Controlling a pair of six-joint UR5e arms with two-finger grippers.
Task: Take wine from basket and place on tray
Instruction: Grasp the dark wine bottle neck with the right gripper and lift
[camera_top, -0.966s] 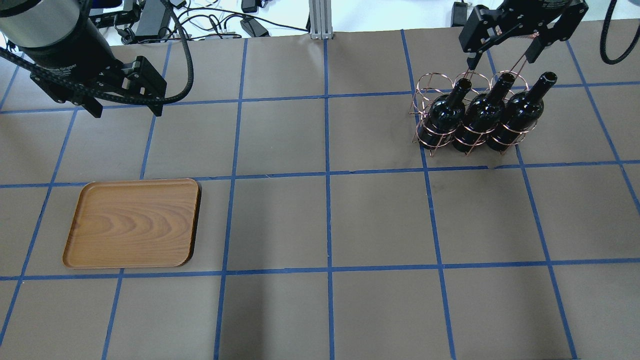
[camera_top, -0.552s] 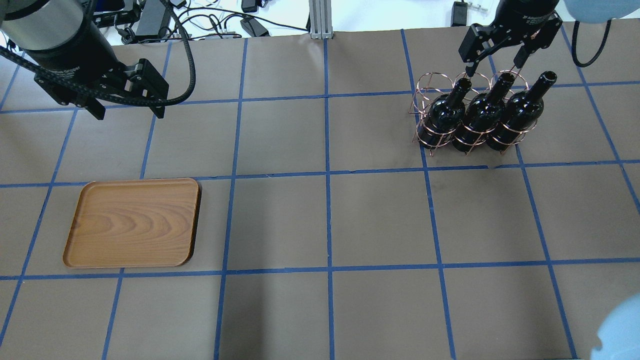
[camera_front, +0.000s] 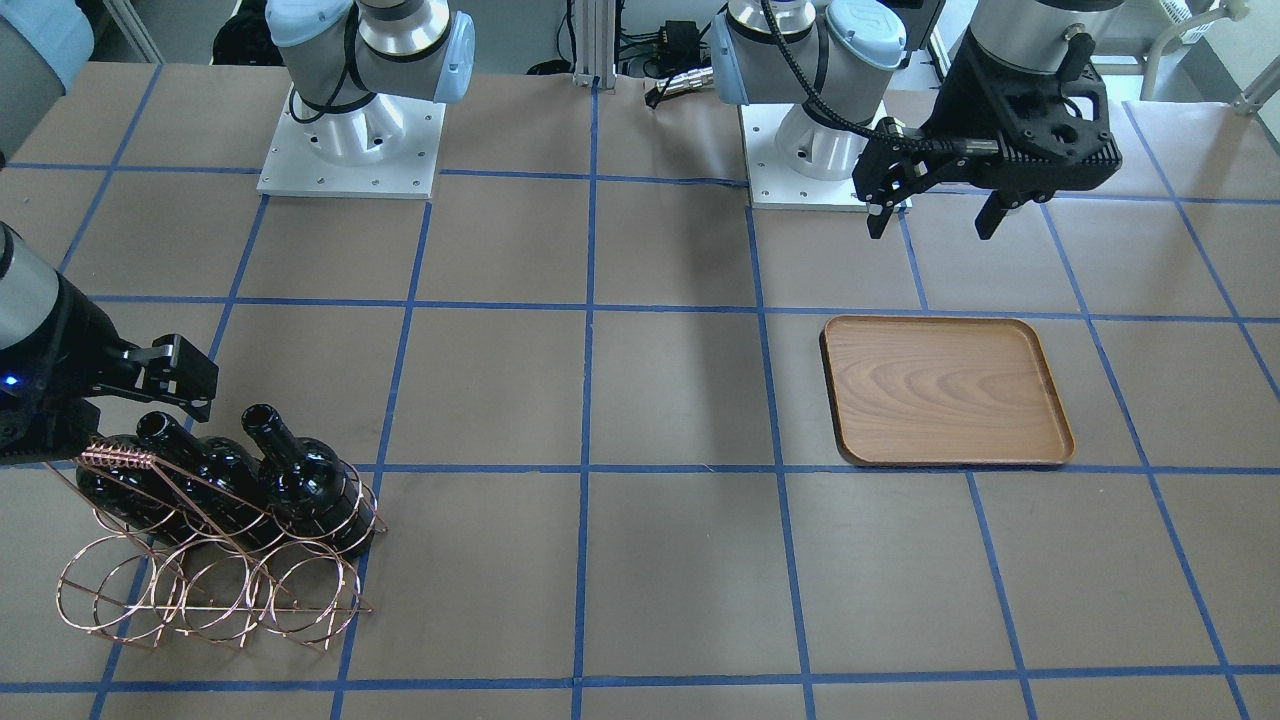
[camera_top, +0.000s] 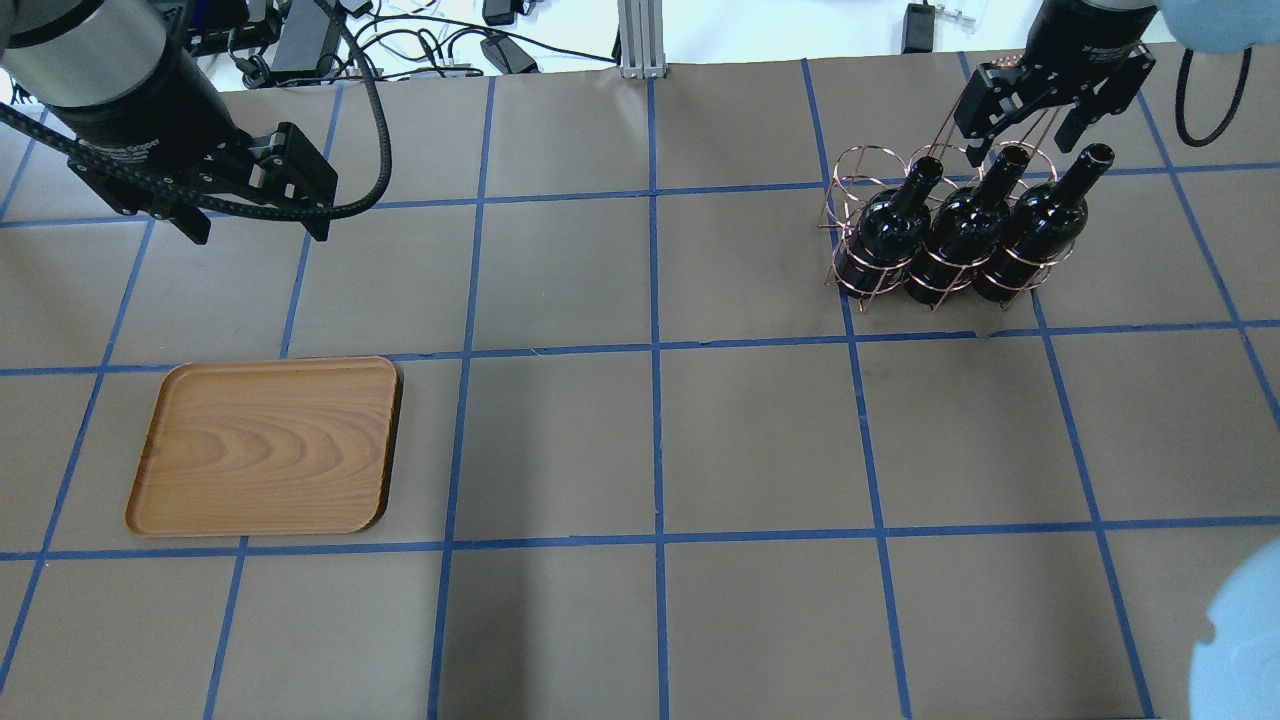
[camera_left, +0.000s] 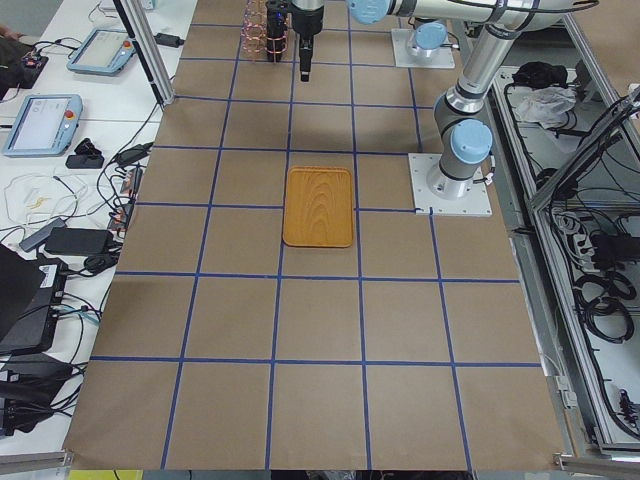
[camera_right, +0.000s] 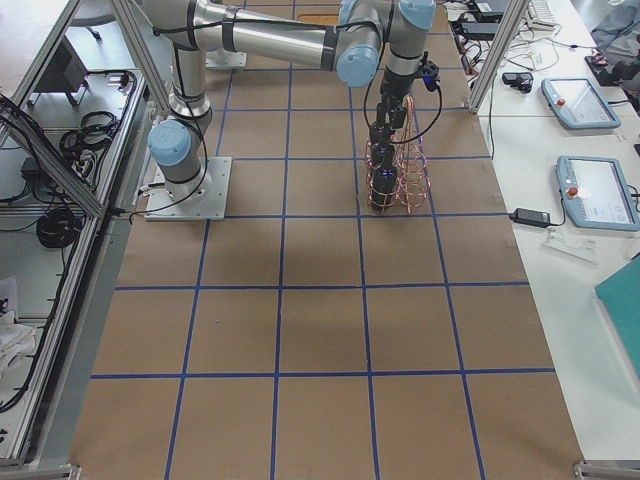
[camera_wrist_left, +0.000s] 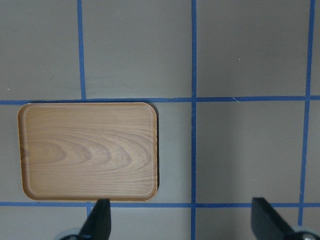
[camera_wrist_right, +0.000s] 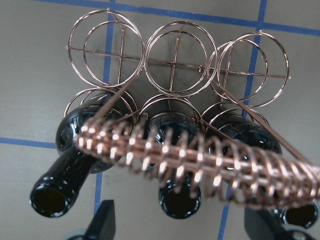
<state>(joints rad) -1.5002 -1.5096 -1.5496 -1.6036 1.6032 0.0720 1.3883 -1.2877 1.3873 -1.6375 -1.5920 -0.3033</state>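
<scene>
Three near-black wine bottles (camera_top: 965, 225) stand in the front row of the copper wire basket (camera_top: 850, 190) at the far right of the table. They also show in the front-facing view (camera_front: 300, 485). My right gripper (camera_top: 1022, 128) hangs open just above the basket's twisted-wire handle (camera_wrist_right: 200, 160), over the bottle mouths (camera_wrist_right: 177, 200), holding nothing. The wooden tray (camera_top: 265, 445) lies at the near left and holds nothing. My left gripper (camera_top: 255, 225) is open above the table beyond the tray. The tray also shows in the left wrist view (camera_wrist_left: 90, 150).
The basket's back row of loops (camera_wrist_right: 175, 60) holds no bottles. Blue tape lines grid the brown table cover (camera_top: 650, 440). Cables and power bricks (camera_top: 320, 40) lie past the table's far edge. The arm bases (camera_front: 350, 140) stand at the robot's side.
My right gripper has shifted right and come down closer to the basket's handle and the bottle necks. My left gripper has barely moved. Bottles, basket and tray are where they were.
</scene>
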